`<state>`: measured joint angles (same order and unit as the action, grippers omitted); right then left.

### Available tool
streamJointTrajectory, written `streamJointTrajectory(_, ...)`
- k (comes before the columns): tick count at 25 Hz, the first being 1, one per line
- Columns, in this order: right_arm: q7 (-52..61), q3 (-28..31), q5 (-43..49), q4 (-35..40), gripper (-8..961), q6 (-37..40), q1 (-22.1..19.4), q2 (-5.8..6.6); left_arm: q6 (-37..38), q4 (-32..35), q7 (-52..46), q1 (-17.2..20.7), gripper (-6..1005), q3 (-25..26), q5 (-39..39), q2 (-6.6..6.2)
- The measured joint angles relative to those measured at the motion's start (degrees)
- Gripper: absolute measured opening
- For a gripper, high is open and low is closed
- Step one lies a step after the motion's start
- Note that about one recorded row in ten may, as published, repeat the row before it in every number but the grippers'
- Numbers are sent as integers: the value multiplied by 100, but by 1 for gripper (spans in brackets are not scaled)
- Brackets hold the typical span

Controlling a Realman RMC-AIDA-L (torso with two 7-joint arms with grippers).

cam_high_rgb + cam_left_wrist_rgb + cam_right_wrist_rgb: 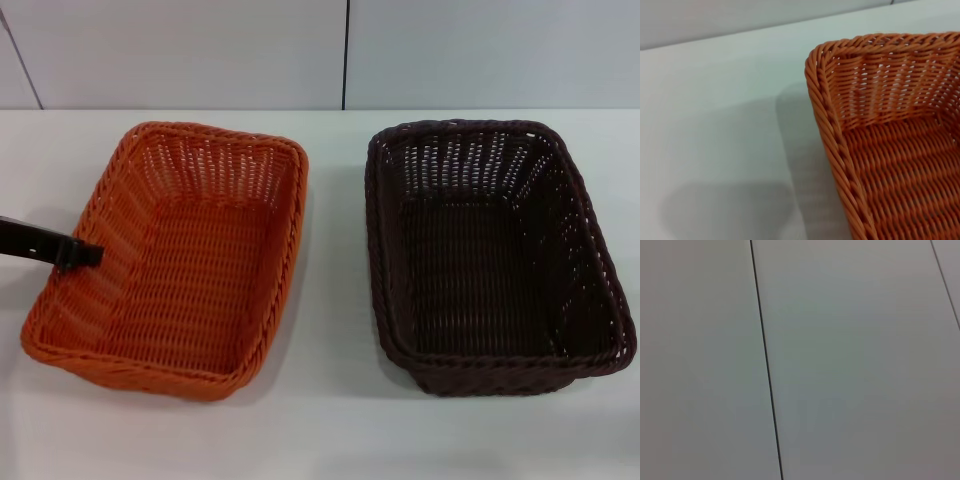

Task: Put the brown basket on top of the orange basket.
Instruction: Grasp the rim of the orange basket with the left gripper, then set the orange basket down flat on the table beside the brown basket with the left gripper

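The left gripper (85, 254) sits at the orange basket (175, 265)'s left rim, finger state unclear; the brown basket (495, 255) lies right. Nudging could shift the orange one.

Orange basket (175, 262) left of brown basket (492, 255)

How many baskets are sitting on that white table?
2. The orange basket sits on the robot's left, with the left gripper at its outer rim. The brown basket sits apart on the right. Both look empty; nothing seems hidden.
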<state>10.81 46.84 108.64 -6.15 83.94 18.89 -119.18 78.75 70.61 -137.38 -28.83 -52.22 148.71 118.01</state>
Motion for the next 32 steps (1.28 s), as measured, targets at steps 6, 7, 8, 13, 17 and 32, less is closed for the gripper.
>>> streamJointTrajectory(6, 0, 0, 0, -3, 829, -8, 8, 1, 41, -16, 13, -9, 226, -133, 107, -15)
streamJointTrajectory(7, 0, 0, 0, -5, 829, -16, 10, 1, 60, -17, -1, -31, 225, -129, 158, -16)
streamJointTrajectory(8, 0, 0, 0, -8, 829, -24, 19, 1, 60, -17, -1, -31, 225, -129, 158, -16)
streamJointTrajectory(13, 0, 0, 0, -18, 828, -35, 27, 1, 287, 145, 525, -187, 226, -182, 237, -32)
streamJointTrajectory(17, 0, 0, 0, -28, 828, -35, 19, -2, 386, 165, 734, -270, 213, -159, 245, -46)
streamJointTrajectory(32, 0, -18, 0, -35, 828, -1, -44, -9, 915, 525, 940, -780, 175, 1094, 18, -159)
